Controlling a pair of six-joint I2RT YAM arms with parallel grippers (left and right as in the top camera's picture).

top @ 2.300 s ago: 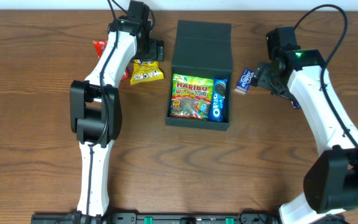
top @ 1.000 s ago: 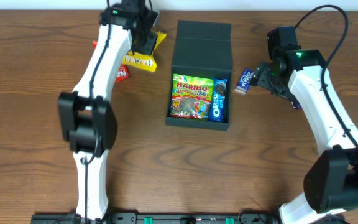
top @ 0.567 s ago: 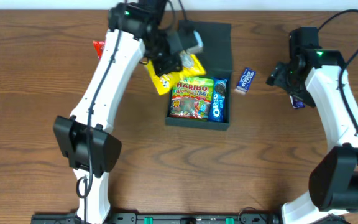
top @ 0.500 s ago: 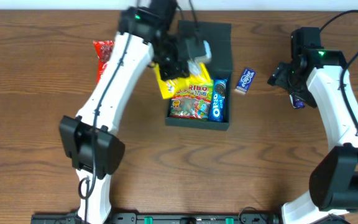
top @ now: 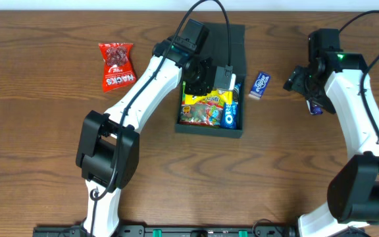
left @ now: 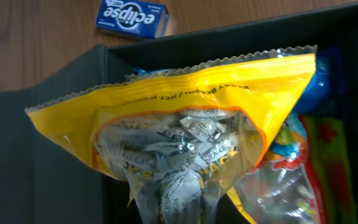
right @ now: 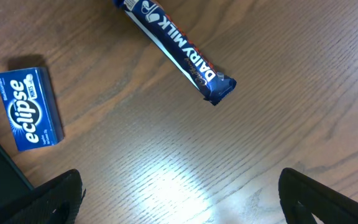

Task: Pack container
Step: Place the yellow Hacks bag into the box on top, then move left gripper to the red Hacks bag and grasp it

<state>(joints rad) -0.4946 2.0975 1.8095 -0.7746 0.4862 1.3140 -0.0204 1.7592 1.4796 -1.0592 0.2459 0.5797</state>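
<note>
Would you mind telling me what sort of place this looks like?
Probably a robotics lab bench: two white arms work at a wooden table, packing snacks such as a yellow bag into a box.

A brown wood-grain table [top: 45,164] carries a glossy red plastic packet [top: 116,66] lying flat on the left side of the overhead view, well apart from the other snacks. A small blue cardboard Eclipse box [top: 261,85] lies flat on the right side, and near it a dark blue foil-wrapped Dairy Milk bar [right: 178,51] rests at a slant, not touching it. Between the two sides, a yellow crinkly plastic bag [left: 166,112] with a serrated edge and a clear window of silver-wrapped sweets overlaps a green and red Haribo gummy bag [top: 202,115]; a blue Oreo pack [top: 229,115] sits just beside that bag
</note>
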